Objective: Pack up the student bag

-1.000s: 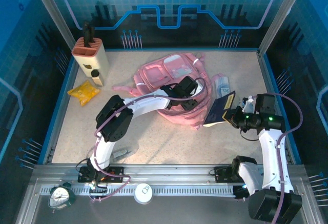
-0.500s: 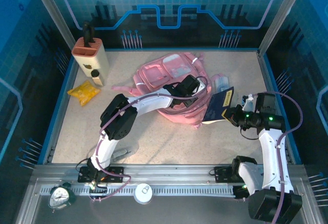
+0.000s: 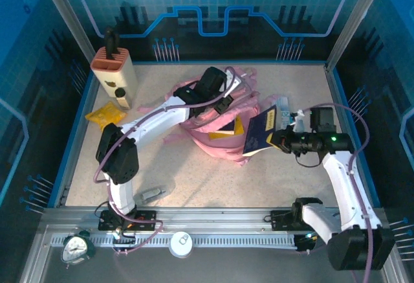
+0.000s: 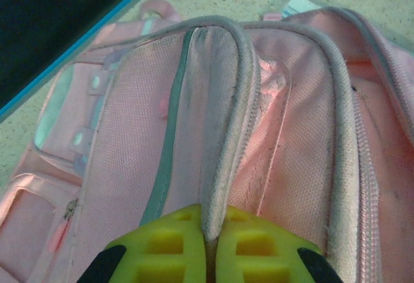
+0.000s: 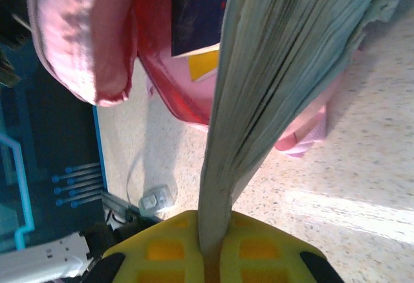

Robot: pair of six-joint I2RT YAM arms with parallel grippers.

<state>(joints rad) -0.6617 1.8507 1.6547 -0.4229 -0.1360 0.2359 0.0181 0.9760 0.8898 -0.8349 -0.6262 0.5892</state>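
The student bag point(image 3: 194, 126) lies mid-table, pink, with its mouth pulled open towards the right. My left gripper point(image 3: 220, 96) is shut on the bag's grey-piped rim point(image 4: 220, 121) and holds that flap up; its yellow fingers point(image 4: 174, 244) pinch the edge. My right gripper point(image 3: 279, 139) is shut on a thick dark blue book point(image 3: 260, 131), held on edge just right of the bag's mouth. In the right wrist view the book's pages point(image 5: 272, 69) rise from the gripper point(image 5: 213, 247) beside the bag point(image 5: 84, 30). A blue and yellow book point(image 3: 224, 127) lies inside.
A beige holder with a black handle point(image 3: 113, 69) stands back left, a yellow packet point(image 3: 105, 116) beside it. A clear packet point(image 3: 282, 105) lies right of the bag. A small grey object point(image 3: 150, 194) sits near the left arm's base. A clock point(image 3: 76, 247) rests on the front rail.
My left gripper has swung from the bag's right side to its back, lifting the rim and opening the mouth. The right gripper has carried the book left towards the opening.
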